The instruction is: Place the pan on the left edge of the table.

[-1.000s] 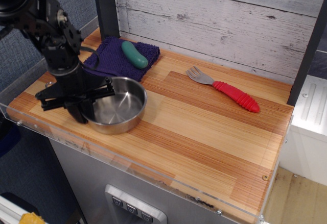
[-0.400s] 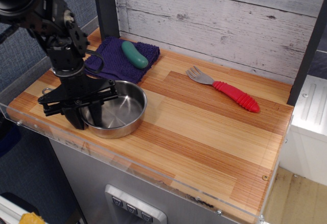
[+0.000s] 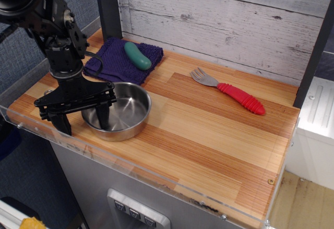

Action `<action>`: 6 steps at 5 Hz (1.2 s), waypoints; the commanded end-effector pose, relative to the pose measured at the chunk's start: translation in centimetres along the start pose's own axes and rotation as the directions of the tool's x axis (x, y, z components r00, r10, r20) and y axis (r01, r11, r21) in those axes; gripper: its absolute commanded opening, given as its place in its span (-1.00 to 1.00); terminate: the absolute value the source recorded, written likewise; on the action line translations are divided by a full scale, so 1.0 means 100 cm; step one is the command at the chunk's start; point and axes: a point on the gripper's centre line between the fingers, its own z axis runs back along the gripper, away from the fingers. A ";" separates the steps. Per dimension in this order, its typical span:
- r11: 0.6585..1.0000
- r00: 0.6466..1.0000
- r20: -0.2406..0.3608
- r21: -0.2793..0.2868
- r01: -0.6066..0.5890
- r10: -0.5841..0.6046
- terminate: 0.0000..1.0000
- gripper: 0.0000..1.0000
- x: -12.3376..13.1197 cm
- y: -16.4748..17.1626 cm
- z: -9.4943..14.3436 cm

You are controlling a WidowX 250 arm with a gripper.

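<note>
**Claw let go, pan parked near the left edge**

Since a second ago, your claw (image 3: 82, 120) has spread wider; earlier its fingers pinched the pan's left wall, and now they stand clearly apart, holding nothing. One finger (image 3: 104, 116) hangs inside the bowl, the other (image 3: 64, 124) outside it over bare wood, so the left wall sits between them without visible contact.

The pan (image 3: 119, 111) rests upright on the tabletop (image 3: 209, 135), near the left end, just in front of the purple cloth (image 3: 117, 59). It has barely shifted across the frames. Its wire handle is partly hidden behind the arm.

Your main risk is the retreat. With a finger still down inside the bowl, any sideways pull would catch the wall and drag or tip the pan, possibly against the acrylic rim (image 3: 31, 129). Lifting straight up first looks safer.

A second worry: the pan looks near the edge rather than right at it, so you may judge the placement unfinished. Regrasping a thin, slick steel wall invites slipping.

The teal object (image 3: 137, 55) on the cloth and the red-handled fork (image 3: 229, 91) lie well apart from all this.
</note>
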 end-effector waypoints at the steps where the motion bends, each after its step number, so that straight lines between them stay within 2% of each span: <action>1: 0.998 0.994 0.109 -0.067 0.010 -0.003 -1.00 1.00 0.002 0.003 0.051; 3: 0.991 0.972 0.233 -0.136 0.007 0.026 -1.00 1.00 0.000 0.027 0.101; 5: 0.991 0.972 0.233 -0.136 0.007 0.026 -1.00 1.00 0.000 0.027 0.101; 6: 0.991 0.972 0.233 -0.136 0.007 0.026 1.00 1.00 0.000 0.027 0.101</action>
